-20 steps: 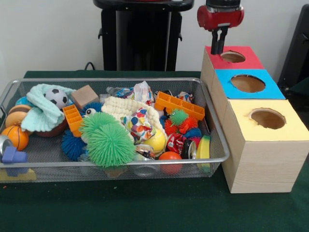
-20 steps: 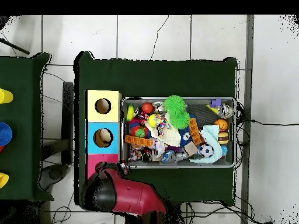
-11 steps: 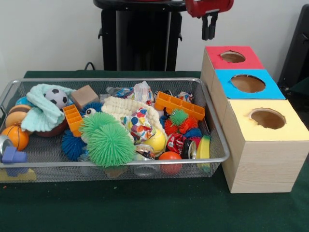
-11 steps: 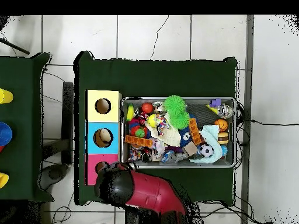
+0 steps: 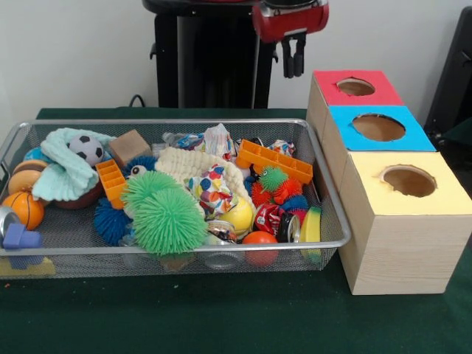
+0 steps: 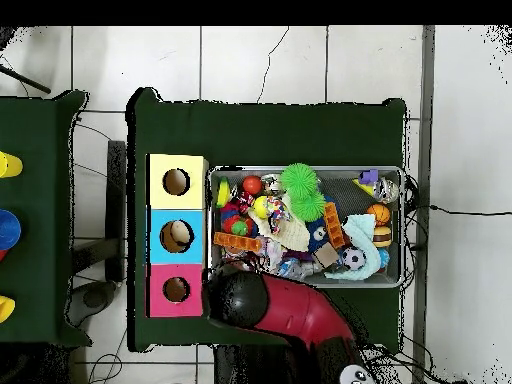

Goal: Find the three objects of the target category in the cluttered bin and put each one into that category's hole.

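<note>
Operator: Pincer (image 5: 293, 57) first, what is it doing up there?

Arm: It hangs high above the back rim of the wire mesh bin (image 5: 177, 123), near the bin's corner beside the red box (image 5: 328, 92). Its two fingers are pressed together with nothing between them. I judge that height is there to clear the bin's rim and the heaped toys.

Operator: And the boxes?

Arm: Three stand in a row on the green worktop (image 5: 221, 310), touching the bin's side: red, then the blue box (image 5: 413, 136), then the yellow box (image 5: 442, 195). Each has one round hole on top. From overhead something pale (image 6: 177, 236) shows in the blue hole; the other two look dark.

Operator: Where are the target objects?

Arm: Nothing shows me which category is meant, so I can only say they should be in the bin. It holds green spiky balls (image 5: 168, 219), an orange brick (image 5: 273, 160), a soccer ball (image 5: 87, 149), a basketball (image 5: 22, 209), a teal cloth (image 5: 63, 177), a wooden cube (image 5: 129, 145) and a drink can (image 5: 269, 219), all piled against each other. Some pieces likely lie buried
</note>
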Tool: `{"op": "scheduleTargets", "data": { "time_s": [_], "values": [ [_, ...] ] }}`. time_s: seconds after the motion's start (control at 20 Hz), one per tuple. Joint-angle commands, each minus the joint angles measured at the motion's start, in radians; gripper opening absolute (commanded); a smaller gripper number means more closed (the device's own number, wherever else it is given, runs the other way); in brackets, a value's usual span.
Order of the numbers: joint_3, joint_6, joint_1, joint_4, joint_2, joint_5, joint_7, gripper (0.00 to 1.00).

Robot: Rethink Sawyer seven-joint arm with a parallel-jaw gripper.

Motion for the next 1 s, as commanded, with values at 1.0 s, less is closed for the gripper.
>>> {"op": "scheduleTargets", "data": {
  "time_s": [1.0],
  "values": [
    [0.179,0.055,-0.156,-0.142,0.197,-0.260,0.048,0.00]
  ]
}}
